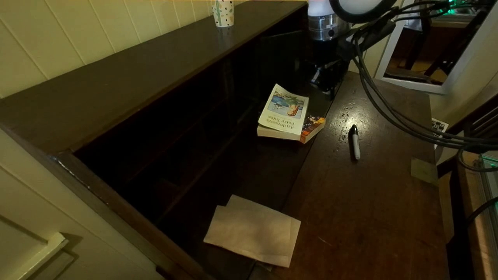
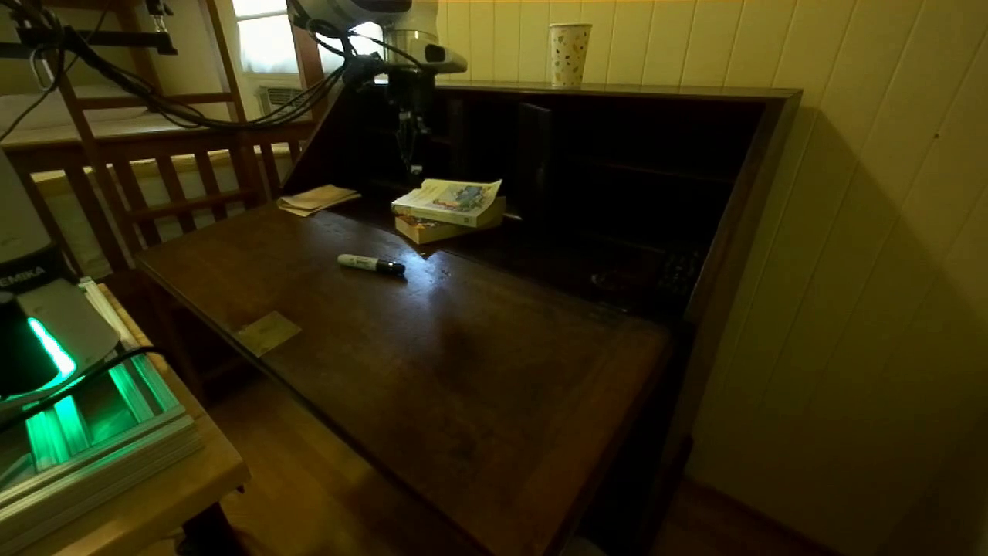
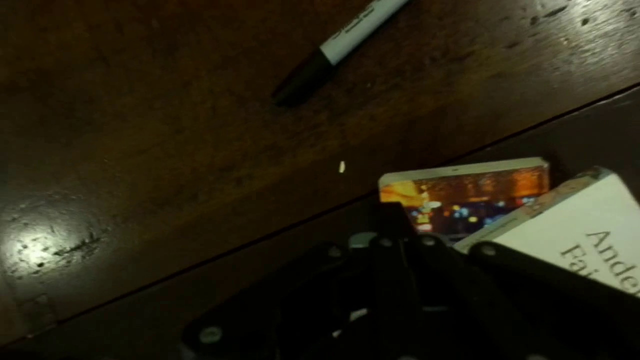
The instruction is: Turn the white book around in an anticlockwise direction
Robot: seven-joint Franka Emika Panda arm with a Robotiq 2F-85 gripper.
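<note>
The white book (image 1: 287,107), with a blue-green picture on its cover, lies face up at a slant on top of an orange-and-dark book (image 1: 313,128). Both exterior views show this stack, and the white book (image 2: 455,199) partly covers the lower one. In the wrist view the white book (image 3: 580,235) is cut off at the right edge and partly behind a finger. My gripper (image 2: 415,171) is shut with nothing between its fingers, beside one end of the stack. Its fingertips overlap a corner of the lower book (image 3: 465,200) in the wrist view; I cannot tell whether they touch.
A marker (image 1: 355,142) lies on the desk (image 1: 369,210) near the books. Pale papers (image 1: 253,233) rest farther along. The dark shelf unit (image 1: 155,89) rises beside the stack, with a cup (image 2: 570,55) on top. Cables (image 1: 373,93) hang from the arm.
</note>
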